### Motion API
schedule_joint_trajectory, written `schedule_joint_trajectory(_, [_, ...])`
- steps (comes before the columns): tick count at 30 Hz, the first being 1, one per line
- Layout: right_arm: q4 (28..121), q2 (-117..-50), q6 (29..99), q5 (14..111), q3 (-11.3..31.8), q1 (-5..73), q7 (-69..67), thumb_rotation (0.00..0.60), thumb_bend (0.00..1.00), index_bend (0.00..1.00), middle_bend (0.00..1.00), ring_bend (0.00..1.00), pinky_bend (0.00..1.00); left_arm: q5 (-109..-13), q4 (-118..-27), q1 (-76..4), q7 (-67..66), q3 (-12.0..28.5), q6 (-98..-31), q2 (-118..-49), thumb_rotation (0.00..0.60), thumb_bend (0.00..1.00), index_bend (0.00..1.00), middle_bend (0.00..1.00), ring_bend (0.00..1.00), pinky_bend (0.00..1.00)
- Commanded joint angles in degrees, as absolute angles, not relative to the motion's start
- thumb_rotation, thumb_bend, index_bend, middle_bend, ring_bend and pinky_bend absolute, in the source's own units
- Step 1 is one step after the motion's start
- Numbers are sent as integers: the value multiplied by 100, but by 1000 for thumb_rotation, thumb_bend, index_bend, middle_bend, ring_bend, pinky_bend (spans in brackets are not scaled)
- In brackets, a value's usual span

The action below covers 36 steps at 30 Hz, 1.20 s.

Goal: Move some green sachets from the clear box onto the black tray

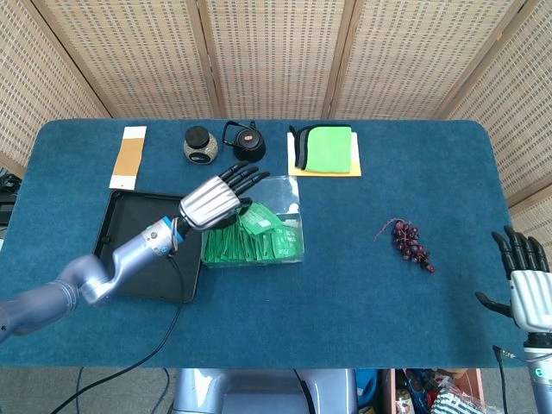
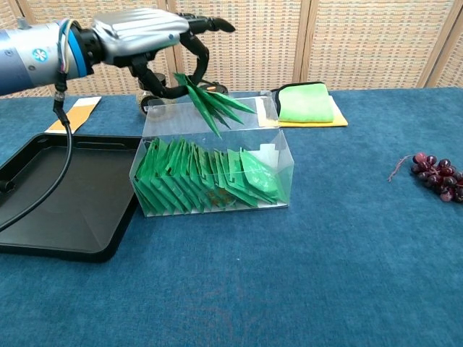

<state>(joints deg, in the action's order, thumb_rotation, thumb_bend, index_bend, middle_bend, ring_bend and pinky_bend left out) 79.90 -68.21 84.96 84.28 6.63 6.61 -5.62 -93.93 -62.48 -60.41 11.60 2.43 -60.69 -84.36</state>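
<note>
My left hand (image 1: 216, 197) (image 2: 148, 36) hangs above the clear box (image 1: 291, 252) (image 2: 278, 155) and pinches a small bunch of green sachets (image 2: 210, 105) (image 1: 257, 220) that fan out below its fingers. Many more green sachets (image 2: 195, 181) stand packed inside the box. The black tray (image 1: 138, 237) (image 2: 58, 195) lies just left of the box, with nothing on it. My right hand (image 1: 526, 276) rests at the far right edge of the head view, fingers apart, holding nothing.
Behind the box stand a small jar (image 1: 199, 144) and a black pot (image 1: 246, 141), with a green cloth on a yellow pad (image 1: 326, 150) to their right. A tan card (image 1: 129, 156) lies at back left. A grape bunch (image 1: 412, 244) sits right of centre.
</note>
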Motion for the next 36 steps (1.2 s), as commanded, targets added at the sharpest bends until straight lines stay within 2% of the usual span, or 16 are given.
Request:
schedule_joint_trajectory(1, [7997,-6824,8494,8435,658,664,-548,600,0,0,0,0,0,-9350,-6350,-5973,1227,298,-6157,-8313,600,446,723,0,0,23])
schedule_joint_trajectory(10, [8045,-6821,8512,8488,634,670,-522,600,0,0,0,0,0,-9166,-6458,-5483,1388,263,-6460,-7768,600,447,724,0,0,23])
schedule_joint_trajectory(23, [8129,-6815,8550,8575,594,671,-448,600,0,0,0,0,0,-8514,-7060,-4421,586,-179,-6226,-6907,600,447,724,0,0,1])
schedule_joint_trajectory(30, [8146,-6820,8544,8589,582,676,-418,600,0,0,0,0,0,-8341,-7340,-4210,417,-268,-6012,-6759,600,447,720,0,0,0])
schedule_joint_trajectory(31, [8146,-6821,8544,8589,582,676,-414,600,0,0,0,0,0,-8294,-7407,-4194,367,-293,-5904,-6722,600,447,692,0,0,0])
schedule_joint_trajectory(32, [8147,-6822,8545,8587,583,677,-409,600,0,0,0,0,0,-8236,-7485,-4190,304,-305,-5792,-6673,600,447,566,0,0,0])
schedule_joint_trajectory(33, [8149,-6821,8545,8583,584,676,-411,600,0,0,0,0,0,-8141,-7599,-4194,195,-316,-5625,-6603,600,437,353,0,0,0])
schedule_joint_trajectory(35, [8144,-6822,8542,8578,584,676,-411,600,0,0,0,0,0,-7906,-7776,-4196,48,-287,-5375,-6513,600,360,52,0,0,0])
schedule_joint_trajectory(36, [8141,-6824,8539,8578,583,678,-412,600,0,0,0,0,0,-7809,-7848,-4189,12,-241,-5334,-6494,600,318,5,0,0,0])
